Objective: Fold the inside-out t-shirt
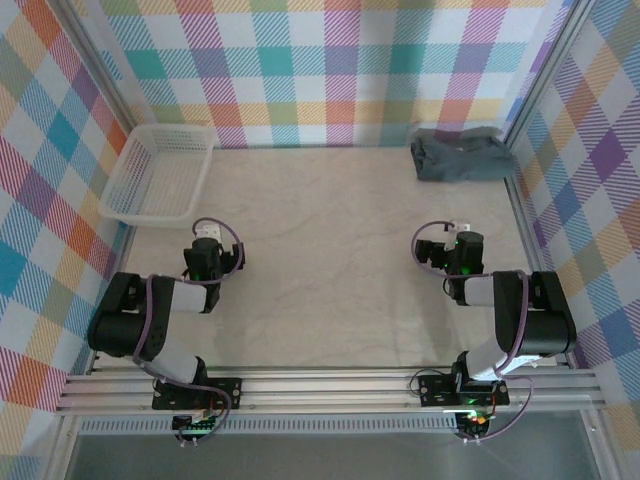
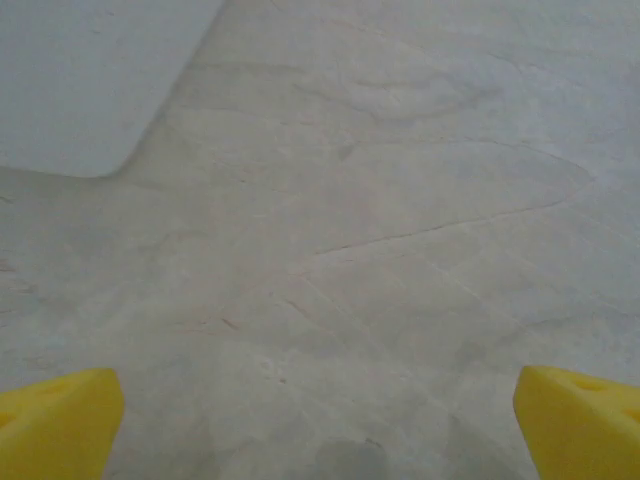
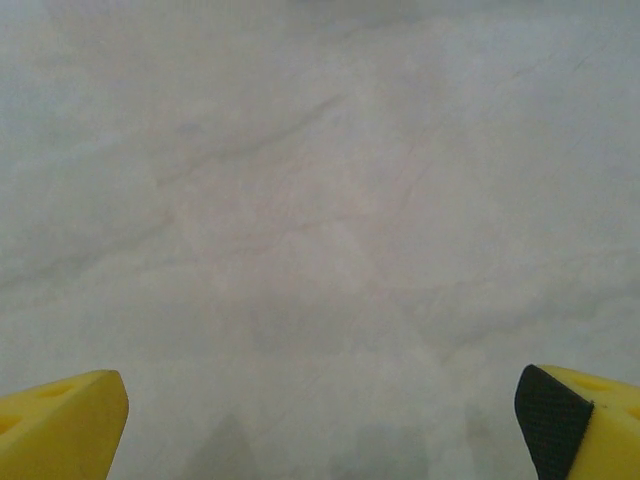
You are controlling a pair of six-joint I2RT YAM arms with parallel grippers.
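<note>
The slate blue-grey t-shirt (image 1: 462, 157) lies in a compact folded bundle at the table's far right corner, against the checked wall. My left gripper (image 1: 207, 243) rests low over the near left of the table, far from the shirt. Its yellow fingertips (image 2: 60, 420) stand wide apart over bare tabletop, so my left gripper (image 2: 320, 425) is open and empty. My right gripper (image 1: 452, 236) hovers near the right side, well short of the shirt. In its wrist view the right gripper (image 3: 320, 425) is open too, with only table between the yellow fingers (image 3: 62, 420).
A white mesh basket (image 1: 160, 172) sits empty at the far left corner; its pale corner (image 2: 80, 70) shows at the upper left of the left wrist view. Checked walls close in the table (image 1: 320, 250) on three sides.
</note>
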